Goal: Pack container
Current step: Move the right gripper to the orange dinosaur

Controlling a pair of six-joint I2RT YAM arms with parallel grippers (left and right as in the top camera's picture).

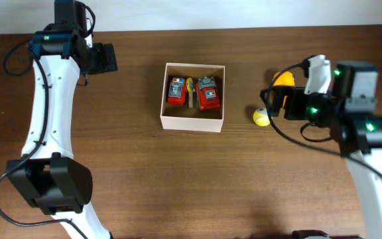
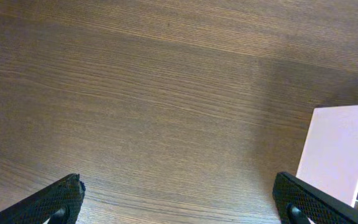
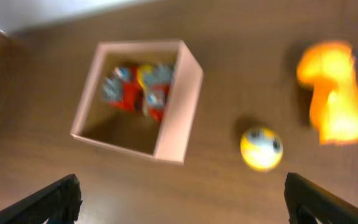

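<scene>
The container [image 1: 192, 123], a shallow white-walled box, sits mid-table with two red toys [image 1: 176, 91] and a small yellow piece inside. A yellow ball [image 1: 262, 117] lies just right of it, and an orange toy [image 1: 284, 79] lies further right and back. My left gripper [image 1: 105, 58] hovers open, well left of the box; its wrist view shows bare wood between the fingers [image 2: 58, 200] and the container wall [image 2: 337, 149] at the right. My right gripper [image 3: 182, 200] is open above the table. The container [image 3: 174, 118], ball [image 3: 261, 148] and orange toy [image 3: 334, 93] lie ahead of it, blurred.
The brown wooden table [image 1: 144, 179] stretches all around the box. A pale wall or edge [image 1: 244, 13] runs along the back. The two white arms stand at the left and right sides, with black cables hanging off each.
</scene>
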